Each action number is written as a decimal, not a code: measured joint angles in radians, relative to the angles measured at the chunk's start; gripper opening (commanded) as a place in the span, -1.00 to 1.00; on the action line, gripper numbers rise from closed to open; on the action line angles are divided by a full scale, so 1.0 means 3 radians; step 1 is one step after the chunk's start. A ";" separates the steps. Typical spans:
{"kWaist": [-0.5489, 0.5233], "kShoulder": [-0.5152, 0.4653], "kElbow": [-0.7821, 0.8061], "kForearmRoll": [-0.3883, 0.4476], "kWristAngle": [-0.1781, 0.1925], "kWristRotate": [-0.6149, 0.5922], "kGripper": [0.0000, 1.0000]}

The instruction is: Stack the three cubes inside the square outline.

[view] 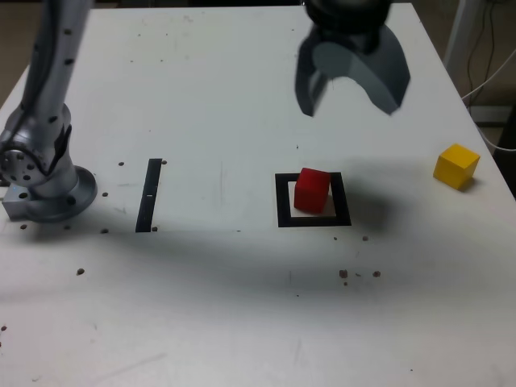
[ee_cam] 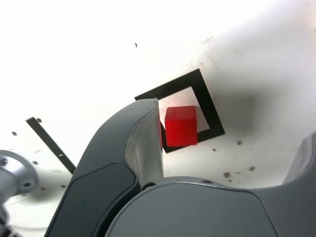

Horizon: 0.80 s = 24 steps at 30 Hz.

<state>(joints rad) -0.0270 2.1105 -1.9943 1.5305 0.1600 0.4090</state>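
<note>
Exterior view, red cube (view: 312,190) below open claw (view: 352,85), apart.

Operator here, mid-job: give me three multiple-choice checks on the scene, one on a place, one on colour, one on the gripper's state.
1. Where is the red cube?
A) On the narrow black strip
B) Inside the square outline
C) At the table's far edge

2. What colour is the cube lying outside the outline in the exterior view?
A) Blue
B) Red
C) Yellow

3. How does the gripper stand?
A) Open, holding nothing
B) Shut on a cube
C) Shut and empty

Key:
1 B: the solid red matte cube sits within the thick black square outline.
2 C: a solid yellow matte cube lies on the white table, toward the exterior view's right.
3 A: the dark grey gripper has its fingers spread wide above the table, nothing between them.
</note>
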 measured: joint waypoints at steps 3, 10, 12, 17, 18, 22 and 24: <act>0.0002 0.0253 -0.0316 0.0142 0.0001 0.0221 1.00; 0.0112 0.0742 -0.1038 0.0216 0.0021 0.0775 1.00; 0.0154 0.0844 -0.1255 0.0238 0.0021 0.0923 1.00; 0.0205 0.1099 -0.1781 0.0294 -0.0023 0.1185 0.99; 0.0210 0.1144 -0.1880 0.0297 -0.0033 0.1213 0.99; 0.0221 0.1283 -0.2275 0.0311 -0.0120 0.1282 0.99; 0.0222 0.1355 -0.2455 0.0311 -0.0185 0.1291 0.99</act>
<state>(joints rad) 0.0395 2.5170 -2.7309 1.6240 0.1045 0.7962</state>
